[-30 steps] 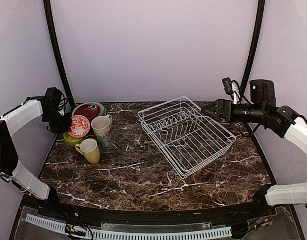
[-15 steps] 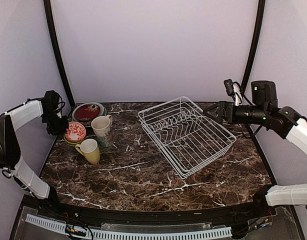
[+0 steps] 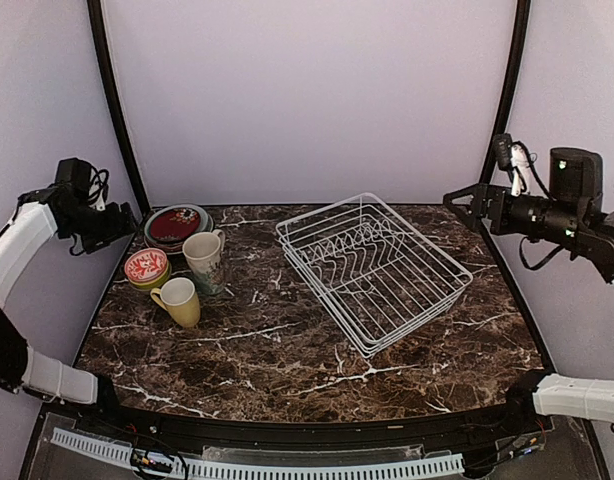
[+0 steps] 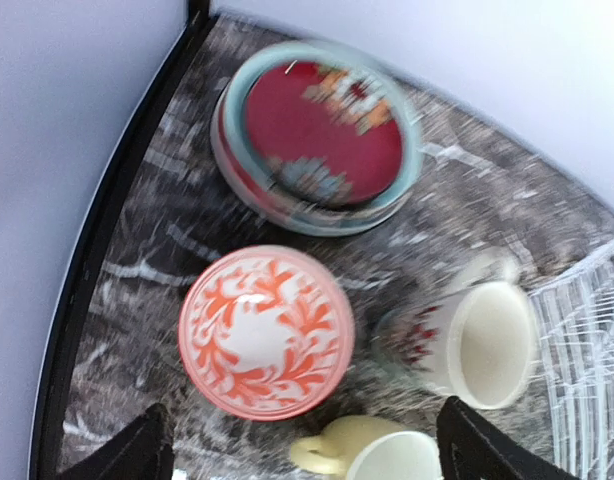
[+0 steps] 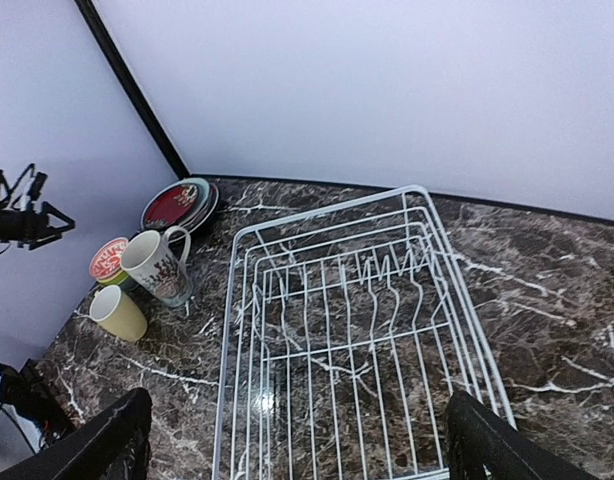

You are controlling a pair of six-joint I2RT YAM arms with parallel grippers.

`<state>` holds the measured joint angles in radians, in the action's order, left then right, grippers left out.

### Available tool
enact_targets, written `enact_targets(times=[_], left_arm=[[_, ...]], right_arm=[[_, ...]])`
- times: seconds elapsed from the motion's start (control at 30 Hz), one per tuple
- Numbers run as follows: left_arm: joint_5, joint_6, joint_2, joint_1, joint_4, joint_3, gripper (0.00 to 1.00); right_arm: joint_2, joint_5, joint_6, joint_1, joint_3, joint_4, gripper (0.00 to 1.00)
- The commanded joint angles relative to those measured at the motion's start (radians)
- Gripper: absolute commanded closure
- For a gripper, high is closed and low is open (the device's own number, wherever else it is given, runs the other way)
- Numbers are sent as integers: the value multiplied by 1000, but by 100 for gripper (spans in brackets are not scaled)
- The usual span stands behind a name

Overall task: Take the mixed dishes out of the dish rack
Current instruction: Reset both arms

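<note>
Dark, white-veined marble table [image 3: 267,350] under pale lilac walls [image 3: 307,90]. The dish rack [image 3: 372,268] sits right of centre; the mixed dishes [image 3: 203,258] cluster far left on the table. Left gripper [image 3: 125,220] and right gripper [image 3: 459,202] hang aloft, each with its 2 fingers spread apart

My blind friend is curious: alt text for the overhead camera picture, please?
An empty white dish rack sits on a dark marble table; plates, a patterned bowl, a cream mug and a yellow mug stand far left. Left arm and right arm hover aside.
</note>
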<state>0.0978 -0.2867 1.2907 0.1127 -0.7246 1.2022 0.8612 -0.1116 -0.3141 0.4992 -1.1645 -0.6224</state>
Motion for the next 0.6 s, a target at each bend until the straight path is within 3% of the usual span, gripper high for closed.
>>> enact_targets(times=[0.0,0.23,0.57], left_arm=[[218,-35,-287,-32,146,48,6],[355,-51,-578,-53,492,-29,1],[382,-47,-668,-53,615,-89,1]], right_arm=[[-95,169,105,-4,-80,-64,1],[-236,131,226,-4,-155,-18,1],[-296,231,199,-4,-127,27,1]])
